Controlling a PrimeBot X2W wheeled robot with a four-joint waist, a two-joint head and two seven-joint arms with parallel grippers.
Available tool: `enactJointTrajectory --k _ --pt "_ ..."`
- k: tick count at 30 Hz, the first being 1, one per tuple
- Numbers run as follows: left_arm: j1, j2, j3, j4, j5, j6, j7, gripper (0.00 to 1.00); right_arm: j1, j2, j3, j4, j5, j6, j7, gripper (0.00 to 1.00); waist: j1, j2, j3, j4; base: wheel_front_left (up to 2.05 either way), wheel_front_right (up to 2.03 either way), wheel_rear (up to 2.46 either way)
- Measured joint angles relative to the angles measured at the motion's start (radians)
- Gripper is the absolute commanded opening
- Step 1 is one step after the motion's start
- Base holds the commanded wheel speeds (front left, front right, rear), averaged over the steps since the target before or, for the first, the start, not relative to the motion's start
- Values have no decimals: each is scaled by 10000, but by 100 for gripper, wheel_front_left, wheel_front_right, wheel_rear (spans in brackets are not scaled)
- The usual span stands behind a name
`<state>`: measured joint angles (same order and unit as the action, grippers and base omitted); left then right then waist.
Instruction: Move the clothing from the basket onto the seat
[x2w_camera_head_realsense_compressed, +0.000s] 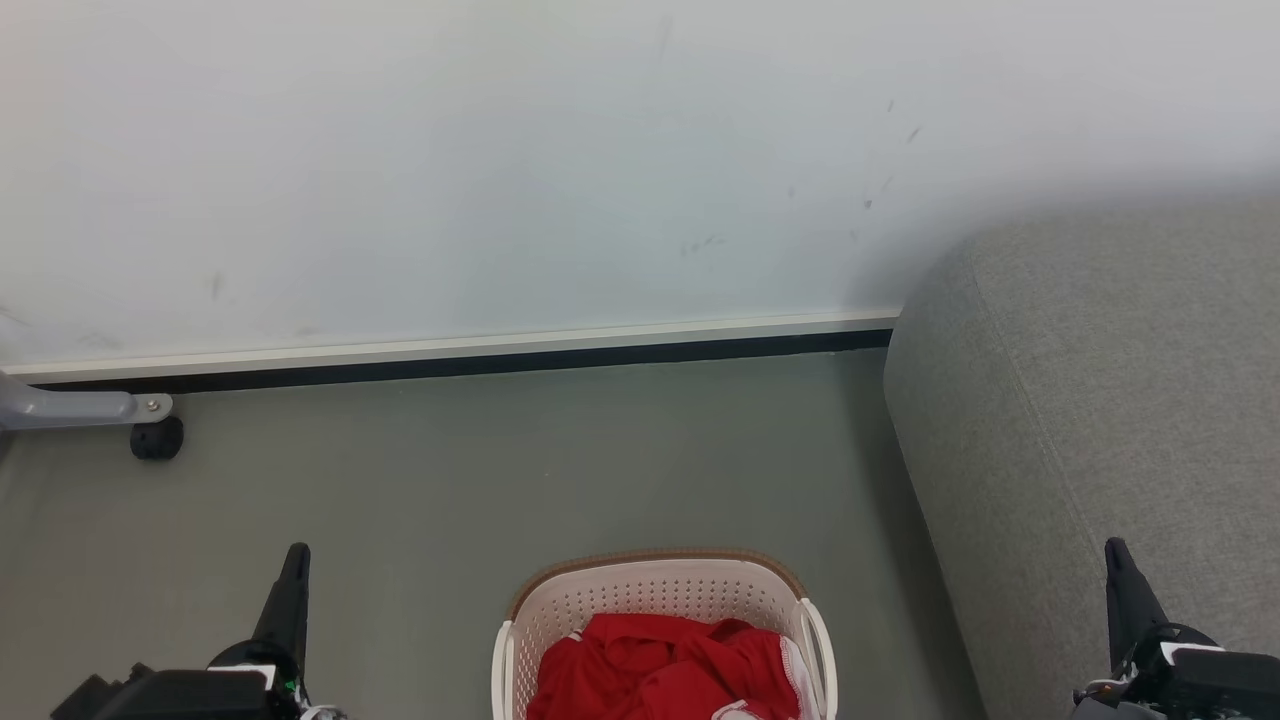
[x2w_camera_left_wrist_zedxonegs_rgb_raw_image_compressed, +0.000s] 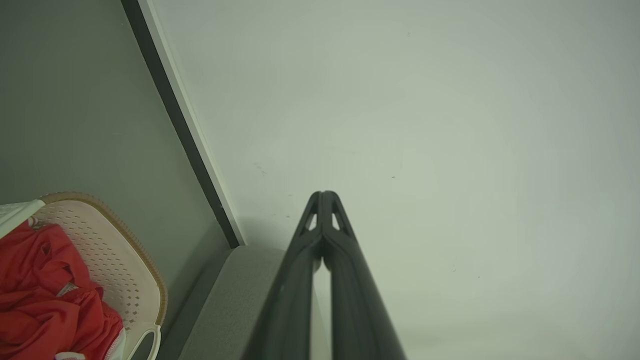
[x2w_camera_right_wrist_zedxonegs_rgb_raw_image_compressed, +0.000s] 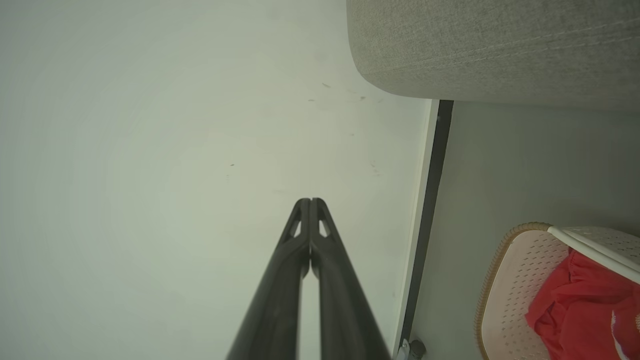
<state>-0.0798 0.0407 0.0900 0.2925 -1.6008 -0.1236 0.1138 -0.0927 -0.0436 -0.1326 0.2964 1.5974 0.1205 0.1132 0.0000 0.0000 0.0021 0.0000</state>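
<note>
The cream basket (x2w_camera_head_realsense_compressed: 640, 590) with a brown rim stands on the floor at the bottom centre of the head view, with red clothing (x2w_camera_head_realsense_compressed: 660, 670) heaped inside. The grey seat (x2w_camera_head_realsense_compressed: 1090, 400) fills the right side, just right of the basket. My left gripper (x2w_camera_head_realsense_compressed: 297, 552) is shut and empty at the lower left, well left of the basket. My right gripper (x2w_camera_head_realsense_compressed: 1115, 548) is shut and empty at the lower right, in front of the seat. In the left wrist view, the left gripper (x2w_camera_left_wrist_zedxonegs_rgb_raw_image_compressed: 324, 194) points at the wall, basket (x2w_camera_left_wrist_zedxonegs_rgb_raw_image_compressed: 120, 250) and clothing (x2w_camera_left_wrist_zedxonegs_rgb_raw_image_compressed: 40, 295) at lower left. In the right wrist view, the right gripper (x2w_camera_right_wrist_zedxonegs_rgb_raw_image_compressed: 310, 201) faces the wall, with seat (x2w_camera_right_wrist_zedxonegs_rgb_raw_image_compressed: 500, 45), basket (x2w_camera_right_wrist_zedxonegs_rgb_raw_image_compressed: 515, 300) and clothing (x2w_camera_right_wrist_zedxonegs_rgb_raw_image_compressed: 580, 305).
A white wall (x2w_camera_head_realsense_compressed: 500, 160) with a pale and dark baseboard (x2w_camera_head_realsense_compressed: 460, 358) runs across the back. A grey metal leg with a black caster (x2w_camera_head_realsense_compressed: 155, 438) sits at the far left on the grey-green floor (x2w_camera_head_realsense_compressed: 500, 470).
</note>
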Motion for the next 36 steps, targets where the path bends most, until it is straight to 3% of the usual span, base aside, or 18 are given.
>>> enactJointTrajectory --k 13,14,15,16,17,36 --pt "0 0 0 0 0 0 0 0 0 0 0 0 0 0 0 0 0 0 0 0 0 0 0" --pt "8 -4 -6 19 0 4 0 100 6 6 4 27 -2 -2 0 100 0 0 0 0 0 0 0" --pt "53 -19 -15 94 0 6 -2 100 37 17 13 98 -4 -6 0 100 0 -1 0 0 0 0 0" --pt "122 -46 -25 207 0 8 -2 0 100 44 29 192 -4 -17 0 0 0 0 0 0 0 0 0" --pt "223 -81 -38 299 0 8 -2 100 188 79 40 309 -6 -19 0 100 0 0 0 0 0 0 0" --pt "639 -138 -433 284 550 182 -554 100 585 201 554 412 -305 -176 -548 100 0 0 -59 6 0 0 0"
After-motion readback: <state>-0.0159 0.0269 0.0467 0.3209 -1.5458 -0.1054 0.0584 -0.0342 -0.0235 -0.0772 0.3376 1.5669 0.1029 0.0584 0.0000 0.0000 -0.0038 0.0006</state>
